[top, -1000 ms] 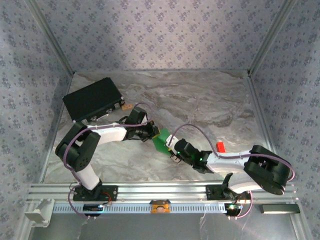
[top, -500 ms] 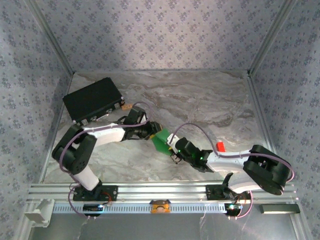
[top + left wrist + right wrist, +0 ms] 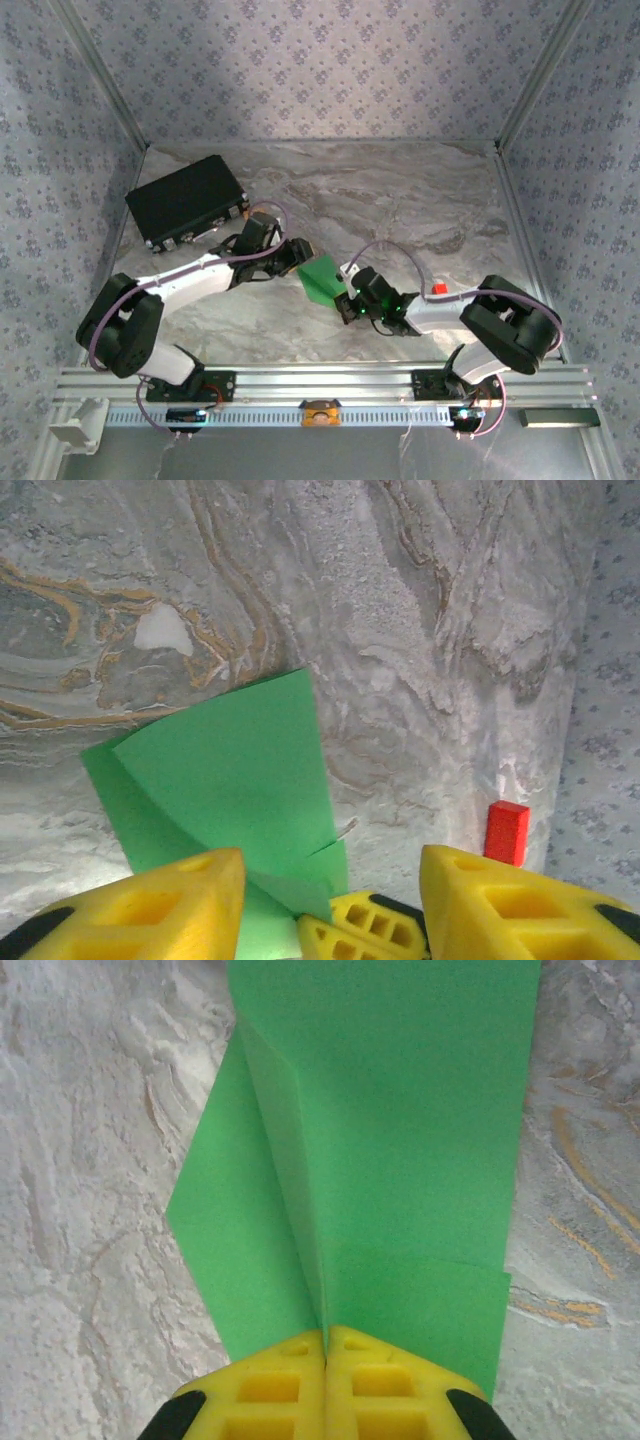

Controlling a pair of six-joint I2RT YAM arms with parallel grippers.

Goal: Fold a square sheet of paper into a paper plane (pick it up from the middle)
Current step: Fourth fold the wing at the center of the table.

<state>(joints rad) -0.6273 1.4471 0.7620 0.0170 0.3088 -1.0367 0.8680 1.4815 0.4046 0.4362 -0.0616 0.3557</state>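
Inside right hand, folded paper

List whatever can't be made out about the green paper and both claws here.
- Right wrist view: the green paper has its far edge cut off by the top of the frame, and its pinched part is hidden inside the shut right claw.
- Left wrist view: the paper's near corner is covered by the left claw.
- Top view: the creases are too small to read.

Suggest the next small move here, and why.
Probably close the left claw on the free flap of the paper. The right claw is shut on the paper at a crease, pinning it, while the left claw stands open over the paper's edge, gripping nothing, so no fold can proceed.
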